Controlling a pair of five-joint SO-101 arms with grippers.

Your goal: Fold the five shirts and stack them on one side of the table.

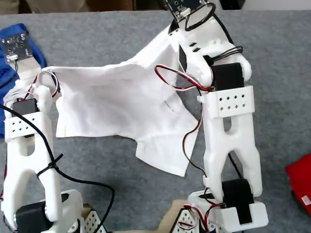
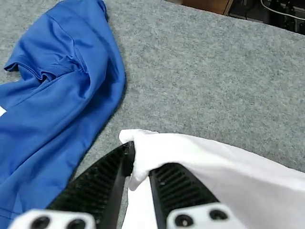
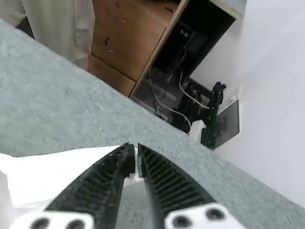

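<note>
A white shirt (image 1: 121,102) hangs stretched between the two arms above the grey table (image 1: 272,73), its lower part drooping onto the cloth. My left gripper (image 2: 139,164) is shut on the white shirt's (image 2: 214,167) corner at the left of the high view. My right gripper (image 3: 135,155) is shut on the white shirt's (image 3: 43,176) other top corner near the table's far edge. A blue shirt (image 2: 52,105) lies crumpled on the table just past the left gripper, at the far left (image 1: 7,73) of the high view.
A red shirt (image 1: 300,182) lies at the table's right edge. Wooden furniture (image 3: 128,38) and cables stand beyond the far edge. Black and red cables (image 1: 182,82) run along the arms. Bare grey table spreads to the right of the right arm.
</note>
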